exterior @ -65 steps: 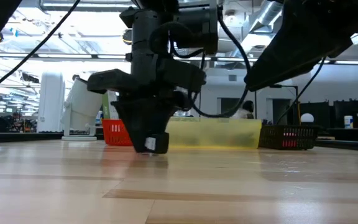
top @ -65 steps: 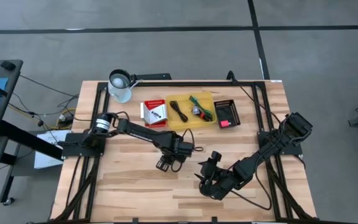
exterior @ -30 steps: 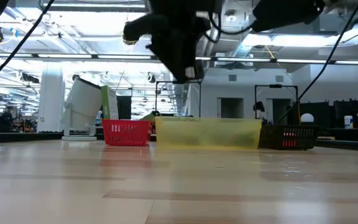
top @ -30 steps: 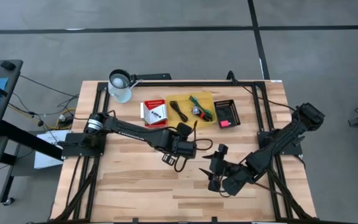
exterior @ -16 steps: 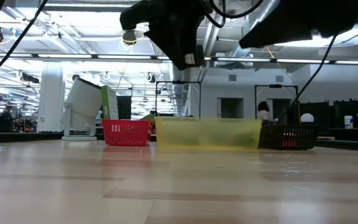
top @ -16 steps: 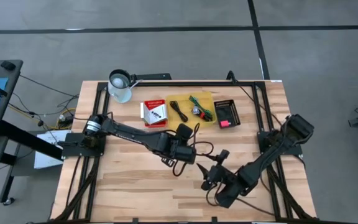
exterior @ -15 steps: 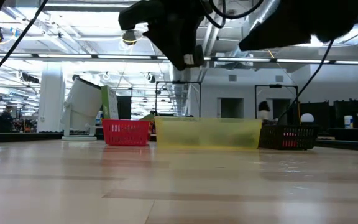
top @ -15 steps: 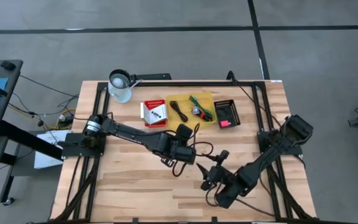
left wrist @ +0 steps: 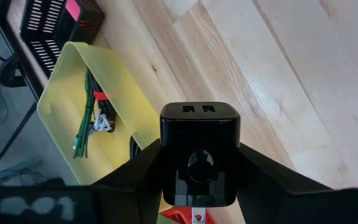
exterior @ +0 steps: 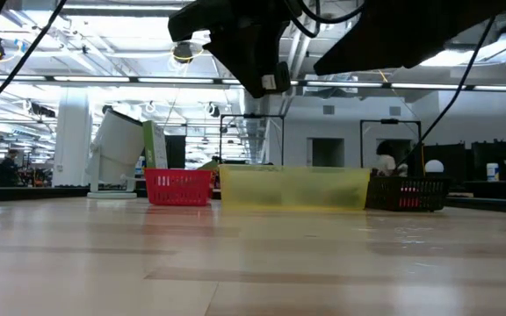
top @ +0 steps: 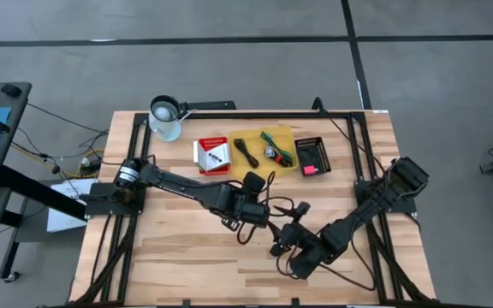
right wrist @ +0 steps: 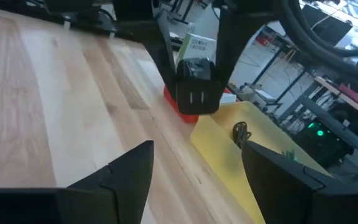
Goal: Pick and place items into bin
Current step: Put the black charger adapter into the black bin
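Observation:
My left gripper [top: 251, 210] hangs above the table's middle, shut on a black charger block [left wrist: 197, 149] with two ports. My right gripper [top: 285, 239] is open just to its near right, its fingers pointing at the block [right wrist: 194, 93]. Three bins stand in a row at the far side. The red basket [top: 212, 154] holds a white packet. A black cord, a green piece and a silvery piece lie in the yellow bin [top: 264, 147]. The black basket [top: 311, 156] contains a pink piece. My left gripper pinches the charger block between its two fingers, one on each side face [left wrist: 165, 155]. The fingers [right wrist: 166, 50] come from above, pointing down. The block is lifted clear of the table, its port face [right wrist: 194, 98] turned toward my right gripper.
A white cup [top: 165, 118] stands at the far left corner, beside the red basket. In the low view the red basket [exterior: 178, 187], yellow bin [exterior: 292, 189] and black basket [exterior: 408, 193] line the far edge. Bare wood stretches across the near half. Black frame rails run along both sides.
About two seconds ago my left gripper stood low on the table with the block; it has lifted it high and drifted slightly toward the right. My right gripper has risen a little and shifted slightly toward the table's far side.

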Available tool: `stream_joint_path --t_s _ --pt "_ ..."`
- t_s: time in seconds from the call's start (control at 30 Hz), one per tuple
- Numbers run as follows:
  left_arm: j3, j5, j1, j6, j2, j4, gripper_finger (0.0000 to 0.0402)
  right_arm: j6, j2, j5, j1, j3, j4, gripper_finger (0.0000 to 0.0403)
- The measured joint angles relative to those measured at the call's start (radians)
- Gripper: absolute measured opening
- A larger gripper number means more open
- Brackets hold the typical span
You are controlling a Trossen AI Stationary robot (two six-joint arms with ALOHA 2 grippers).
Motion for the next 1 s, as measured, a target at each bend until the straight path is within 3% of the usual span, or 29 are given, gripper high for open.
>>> stream_joint_path --t_s 0.6,0.77,1.0 --pt "0.0 -0.014 -0.012 0.0 0.0 -0.004 0.0153 -0.164 0.0 0.015 -0.049 -0.006 0.002 0.0239" --pt "0.0 -0.033 -0.024 -0.008 0.0 -0.005 0.0153 -0.145 -0.097 0.048 -0.039 -0.016 -0.283 0.0239" --pt "0.031 -0.043 -0.027 -0.062 0.0 -0.014 0.0153 0.116 -0.364 -0.091 -0.028 -0.016 -0.83 0.0239"
